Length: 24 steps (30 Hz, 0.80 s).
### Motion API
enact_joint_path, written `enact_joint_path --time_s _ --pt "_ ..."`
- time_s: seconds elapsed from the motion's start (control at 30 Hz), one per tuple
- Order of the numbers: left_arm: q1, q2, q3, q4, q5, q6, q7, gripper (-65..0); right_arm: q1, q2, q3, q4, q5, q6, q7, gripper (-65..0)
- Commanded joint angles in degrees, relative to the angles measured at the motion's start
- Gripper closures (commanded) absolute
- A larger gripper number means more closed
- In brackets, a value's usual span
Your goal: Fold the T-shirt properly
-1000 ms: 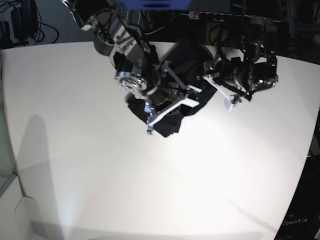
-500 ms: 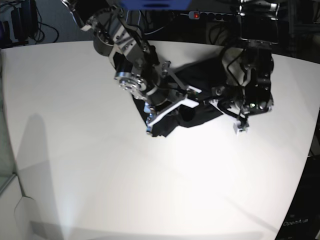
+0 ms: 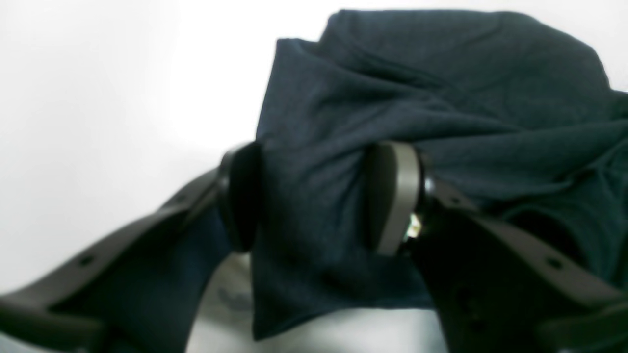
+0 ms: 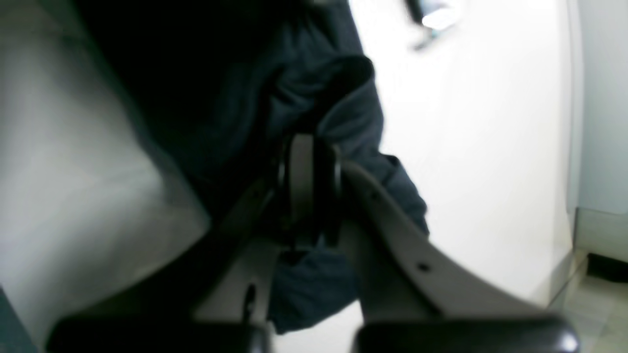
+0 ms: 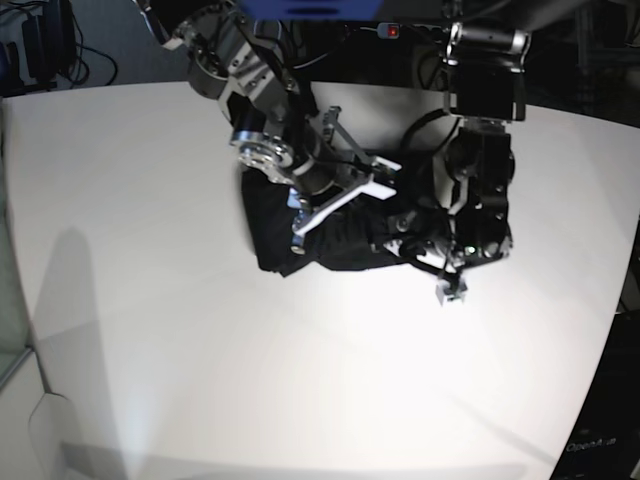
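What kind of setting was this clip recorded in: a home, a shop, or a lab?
Most likely a robotics lab or test bench. A bare white table holds only the black T-shirt, worked by two arms. Behind it sit dark equipment, loose cables and a power strip with a red light.

T-shirt (image 3: 417, 88): soft knit cloth, matt, dark navy-black, finely textured and creased into folds. Table (image 5: 250, 380): smooth, white, with a faint sheen under the lamp. Left gripper (image 3: 314, 196): matt grey plastic fingers, with dark rubber-like pads (image 3: 240, 196). Right gripper (image 4: 306, 186): pale grey plastic, smooth, semi-matt. Arm joints (image 5: 262, 152): bright machined metal, glossy, beside black matt housings (image 5: 485, 100).
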Motion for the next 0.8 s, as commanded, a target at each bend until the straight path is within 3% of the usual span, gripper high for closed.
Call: enact_joint_path --time_s 0.0,0.37,0.47,0.77 --pt "-2.0 0.6 -0.1 1.5 -0.6 -0.1 -0.3 -33.2 0.7 -0.5 0.0 0.8 0.3 -0.7 0.9 0.0" --pt "-1.8 1.4 -0.5 13.8 -0.6 0.1 0.5 -33.2 0.6 -0.4 0.0 0.8 0.3 -0.7 0.9 0.0" --pt "-1.7 0.9 -0.5 17.6 -0.3 0.1 3.4 -33.2 0.7 -0.4 0.0 0.8 0.3 -0.7 0.9 0.0" --pt "5.8 -4.0 -9.3 22.9 -0.2 0.0 4.4 -33.2 1.3 -0.5 0.0 0.8 0.3 -0.7 1.0 0.0"
